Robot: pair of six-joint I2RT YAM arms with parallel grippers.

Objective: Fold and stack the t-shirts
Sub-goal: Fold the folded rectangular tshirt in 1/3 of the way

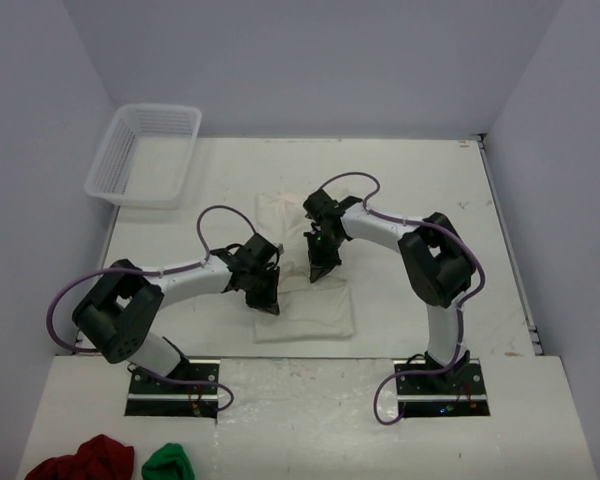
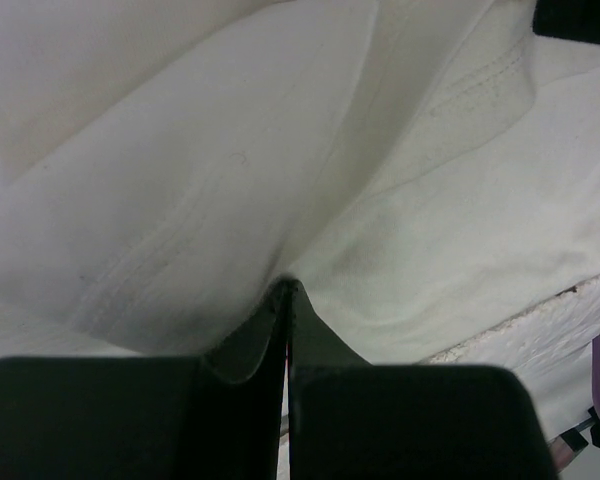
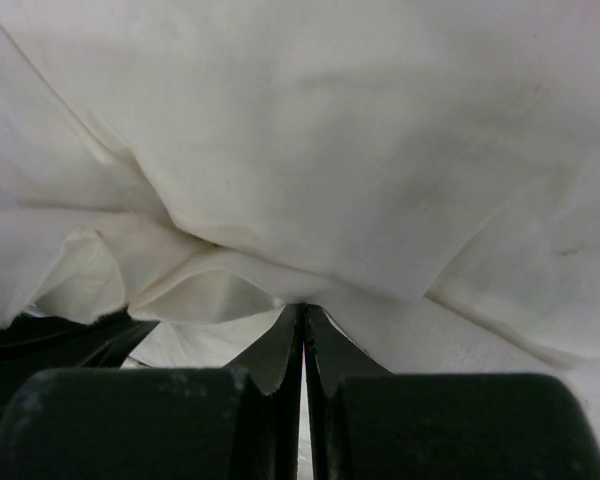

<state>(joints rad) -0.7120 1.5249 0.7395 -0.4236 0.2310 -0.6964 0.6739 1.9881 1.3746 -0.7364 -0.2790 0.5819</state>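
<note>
Softly creased off-white t-shirt (image 1: 310, 318), edges bunched

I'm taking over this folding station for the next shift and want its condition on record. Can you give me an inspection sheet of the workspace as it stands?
Surface: white table, no spills seen.
Job's things: off-white t-shirt mid-table, rumpled; number of layers unclear.
Clutter: plastic basket at the far left corner; red cloth and green cloth on the near-left ledge.
Grippers: left gripper and right gripper both have their fingers shut, pinching t-shirt fabric.
Cables: purple cable loops along each arm.
Surroundings: plain walls on three sides; nothing else seen.
</note>
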